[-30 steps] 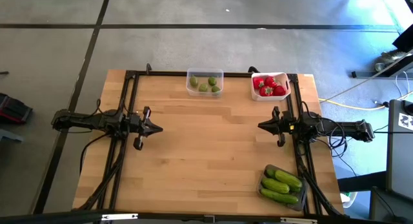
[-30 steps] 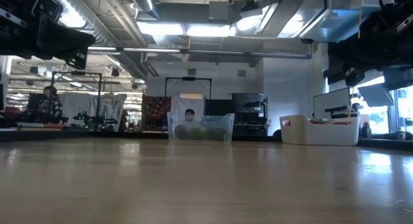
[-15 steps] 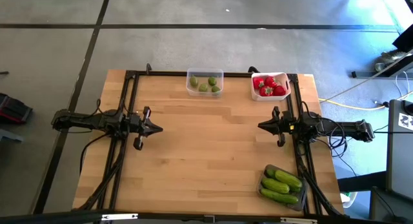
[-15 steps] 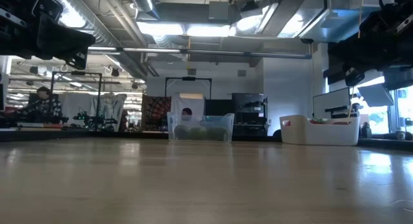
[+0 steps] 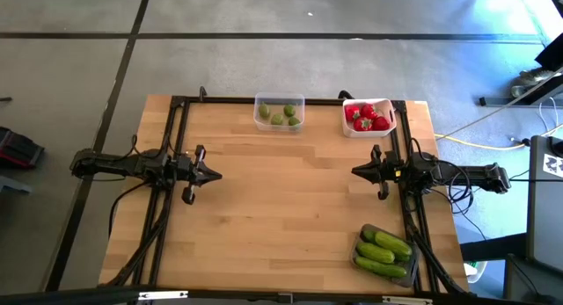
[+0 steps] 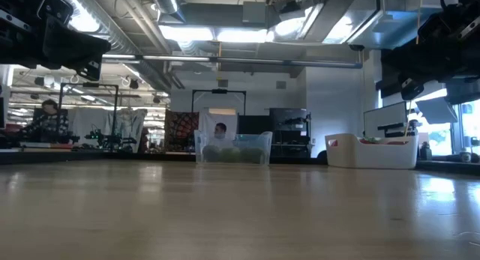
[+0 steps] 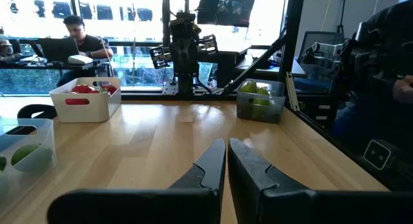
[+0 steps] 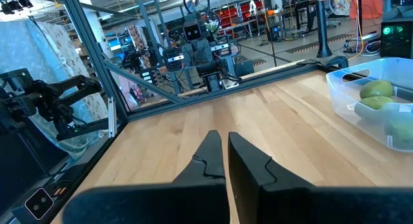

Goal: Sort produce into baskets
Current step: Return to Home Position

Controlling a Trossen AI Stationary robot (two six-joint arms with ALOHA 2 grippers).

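Note:
Three baskets hold the produce. A clear basket [image 5: 279, 112] with olive-green fruits [image 8: 376, 90] stands at the table's far edge. To its right, a white basket [image 5: 368, 117] holds red pieces [image 7: 84, 90]. A dark grey basket [image 5: 384, 252] with cucumbers [image 5: 385, 247] sits at the near right corner. My left gripper [image 5: 215, 175] hovers shut at the table's left, pointing level toward the right. My right gripper [image 5: 356, 171] hovers shut at the right, pointing level toward the left. In their wrist views, my left gripper [image 7: 227, 145] and my right gripper [image 8: 224, 139] each have nothing between their fingers.
Black frame rails [image 5: 176, 147] run along the table's left, right and far sides. Bare wood [image 5: 281, 208] lies between the two arms. People [image 7: 76, 31] sit at desks in the room beyond the table.

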